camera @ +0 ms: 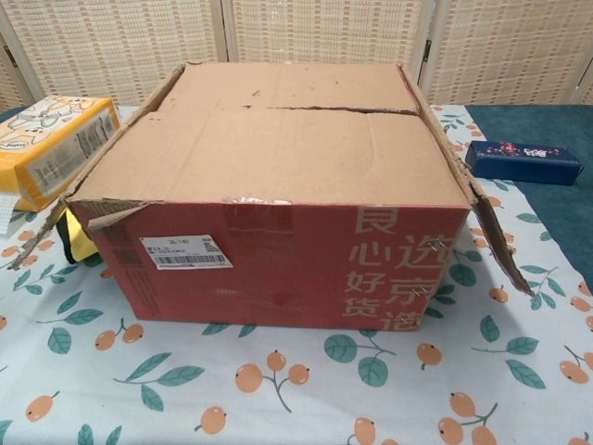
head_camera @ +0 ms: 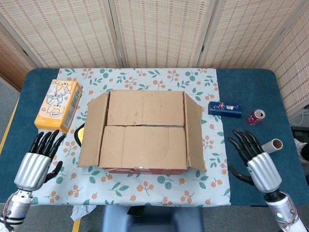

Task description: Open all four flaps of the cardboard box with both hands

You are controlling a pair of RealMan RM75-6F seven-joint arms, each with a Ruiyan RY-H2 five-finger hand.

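Note:
The cardboard box (head_camera: 145,130) (camera: 278,185) stands mid-table on the floral cloth (head_camera: 145,193). Its left flap (head_camera: 92,129) and right flap (head_camera: 194,130) hang outward and down the sides. The far flap (head_camera: 145,107) and near flap (head_camera: 143,147) lie flat across the top, meeting at a seam. My left hand (head_camera: 37,160) hovers left of the box, fingers spread, holding nothing. Right of the box my right hand (head_camera: 255,159) hangs over the blue table, fingers apart and empty. Neither hand shows in the chest view.
An orange tissue pack (head_camera: 58,105) (camera: 46,144) lies left of the box. A dark blue carton (head_camera: 225,108) (camera: 523,159), a red can (head_camera: 255,116) and a small white roll (head_camera: 274,144) sit at the right. Something yellow and black (head_camera: 80,132) (camera: 72,236) peeks out by the left flap.

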